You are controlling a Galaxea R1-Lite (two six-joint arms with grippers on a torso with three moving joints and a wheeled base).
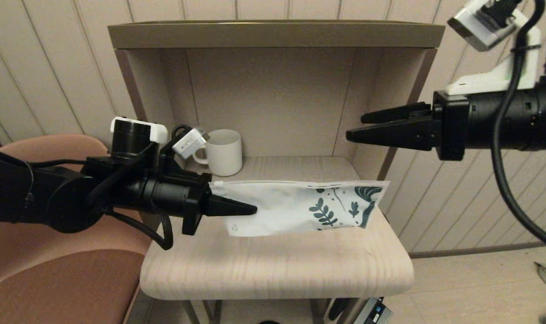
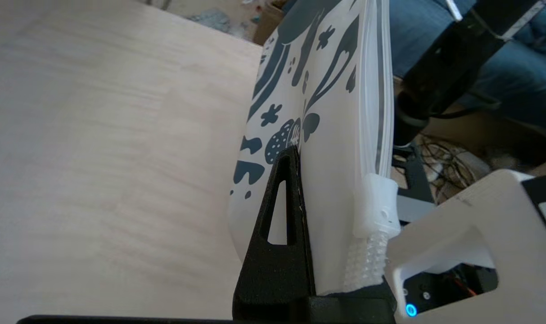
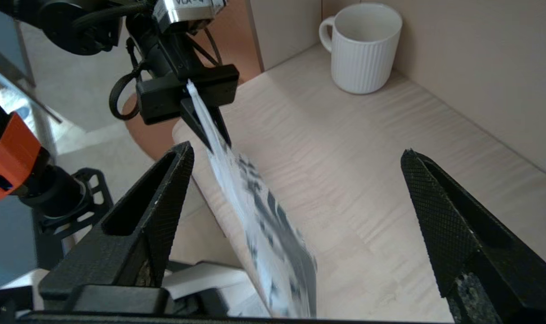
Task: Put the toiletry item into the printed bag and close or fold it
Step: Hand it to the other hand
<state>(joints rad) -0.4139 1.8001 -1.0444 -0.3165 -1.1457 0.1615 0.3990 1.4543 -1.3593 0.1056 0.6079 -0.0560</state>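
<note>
Can't make out the toiletry item anywhere, and the printed bag (image 1: 300, 204) is coming out smeared in the right wrist view. The left hand (image 1: 236, 208) is pinching the bag's plain end, holding it out sideways over the bench (image 1: 277, 265), leafy end pointing right. The right hand (image 1: 367, 128) is hovering higher up on the right, fingers spread wide. A white mug (image 1: 223, 152) is sitting at the far left.

Mug (image 1: 223, 152) at back corner; bare tabletop (image 1: 277, 270) in front
</note>
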